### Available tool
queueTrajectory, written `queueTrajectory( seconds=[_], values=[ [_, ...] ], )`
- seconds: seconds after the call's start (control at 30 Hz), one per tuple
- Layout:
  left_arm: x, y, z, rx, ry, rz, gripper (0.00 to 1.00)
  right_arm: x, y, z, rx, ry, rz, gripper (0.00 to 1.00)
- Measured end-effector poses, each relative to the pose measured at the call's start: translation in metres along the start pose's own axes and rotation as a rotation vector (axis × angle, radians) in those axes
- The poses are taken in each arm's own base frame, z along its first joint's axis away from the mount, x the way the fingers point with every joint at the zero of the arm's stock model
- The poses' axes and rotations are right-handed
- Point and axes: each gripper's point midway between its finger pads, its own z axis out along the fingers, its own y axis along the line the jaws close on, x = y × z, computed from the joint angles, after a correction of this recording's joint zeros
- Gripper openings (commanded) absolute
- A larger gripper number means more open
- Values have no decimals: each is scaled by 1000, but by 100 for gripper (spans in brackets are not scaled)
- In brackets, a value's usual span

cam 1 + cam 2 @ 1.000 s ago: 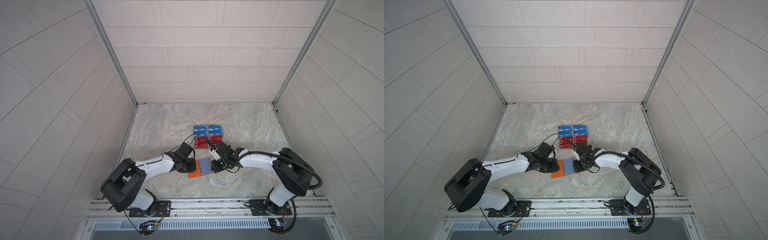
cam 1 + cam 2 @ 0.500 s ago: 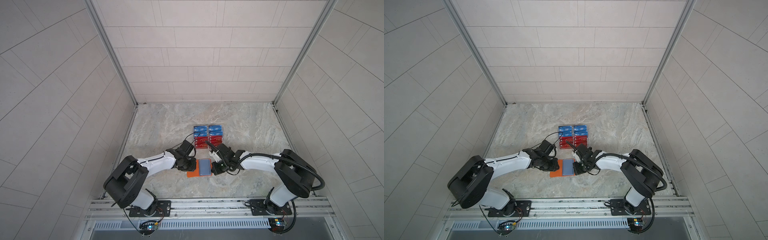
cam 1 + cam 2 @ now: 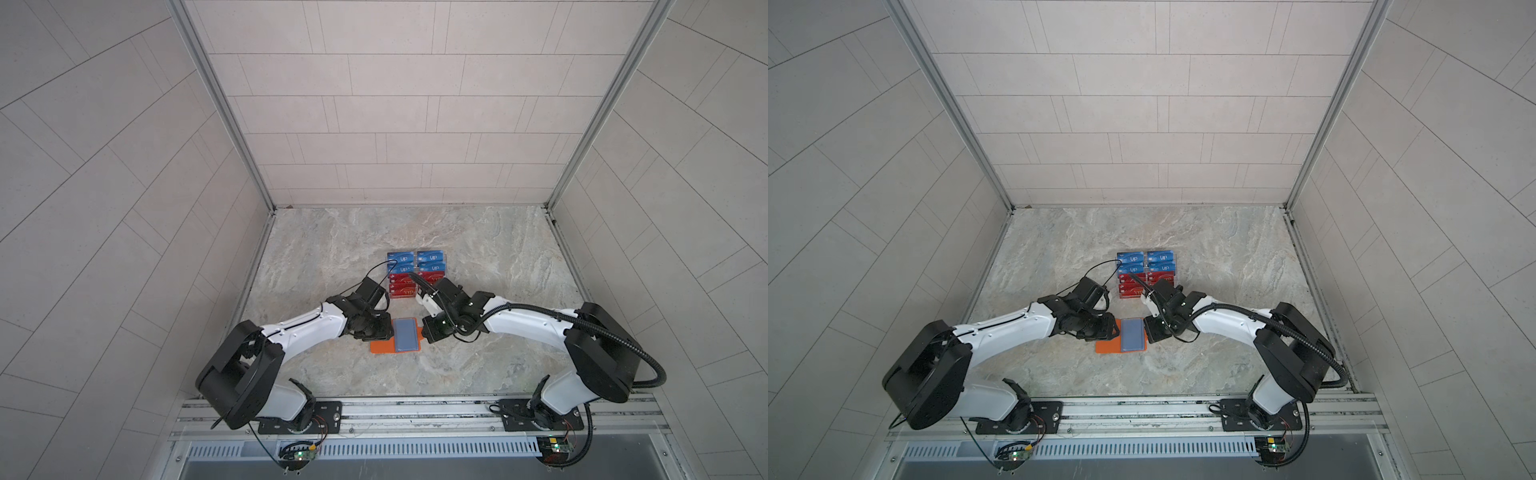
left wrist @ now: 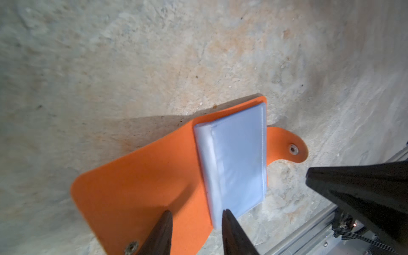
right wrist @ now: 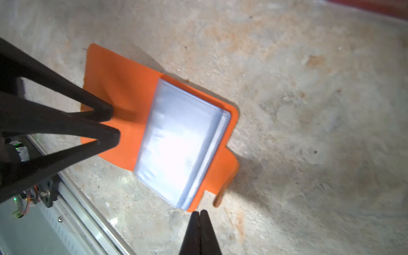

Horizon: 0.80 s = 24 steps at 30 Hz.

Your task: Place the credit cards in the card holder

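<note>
Both arms reach in from their bases on the near rail (image 3: 415,409) and meet low over the middle of the bench (image 3: 478,257). The left arm (image 3: 299,328) lies stretched out almost flat, its wrist bent down. The right arm (image 3: 523,328) mirrors it from the other side, with a black cable hose looping over its elbow.

The holder (image 3: 384,347) lies open on the bench between the two hands. Its orange flap (image 4: 143,176) is spread flat toward the left arm, and the stack of clear sleeves (image 4: 238,159) rests on the other half. The tab (image 4: 284,141) with its snap (image 4: 293,149) sticks out on the right arm's side. I cannot tell whether a card sits in the sleeves.

The left hand (image 4: 196,213) points down at the flap with its jaws apart and nothing between them. In its own wrist view one tip stands over the orange and the other at the edge of the sleeves. The right wrist view shows both tips down at the flap's surface, just beside the sleeves.

The right hand (image 5: 199,212) has its jaws pressed together and empty. Its tip is just off the holder's edge, near the tab, which curls up a little there. Whether it touches the holder is unclear.

The cards (image 3: 415,272) stand in rows farther back on the bench, blue behind and red in front, apart from both hands.
</note>
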Motion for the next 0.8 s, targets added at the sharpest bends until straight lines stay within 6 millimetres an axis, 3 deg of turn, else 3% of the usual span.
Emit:
queueTrajectory(
  seconds=[0.17, 0.33, 0.53, 0.8],
  values=[
    [-6, -14, -2, 63, -21, -42, 41, -9, 12, 1, -37, -21, -18, 6],
    [-16, -29, 1, 129, -55, -65, 37, -12, 9, 18, -33, -5, -12, 5],
    [-13, -27, 15, 157, -40, -75, 35, -9, 1, 34, -12, 18, -3, 5],
    [-12, -18, 21, 167, -35, -95, 35, -8, -5, 37, 12, 18, 0, 5]
  ],
)
